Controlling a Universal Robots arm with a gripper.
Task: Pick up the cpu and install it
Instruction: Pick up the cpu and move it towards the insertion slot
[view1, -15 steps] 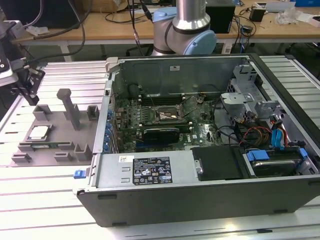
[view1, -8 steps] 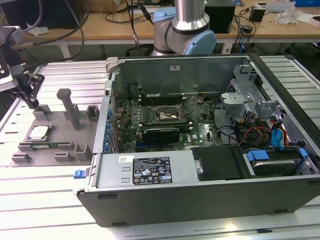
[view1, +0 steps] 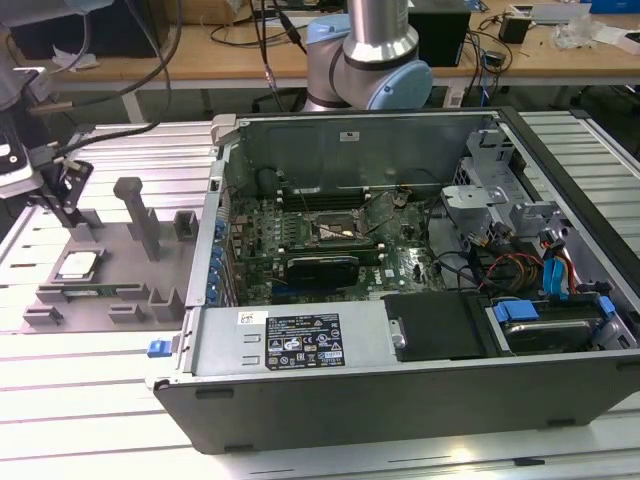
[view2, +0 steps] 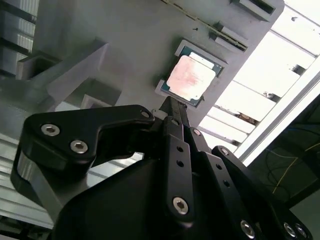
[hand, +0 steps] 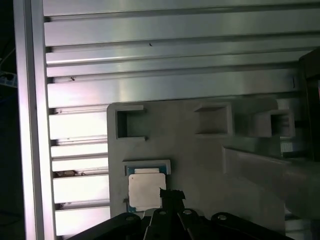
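Second wrist view, cpu (view2: 191, 80): flat in a recess of the grey holder (view2: 100, 30).
Handling: probably light, stiff, thin, fragile; best taken by opposite edges.
Gripper (view2: 170, 106): closed, empty, tip near the cpu's edge.
Computer case (view1: 400, 250): open, right beside the holder on the slatted metal table.

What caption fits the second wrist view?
The gripper hovers by the cpu resting in its grey holder.

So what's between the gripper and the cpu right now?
Nothing. In the second wrist view the gripper points straight at the cpu edge, only bare grey tray beneath.
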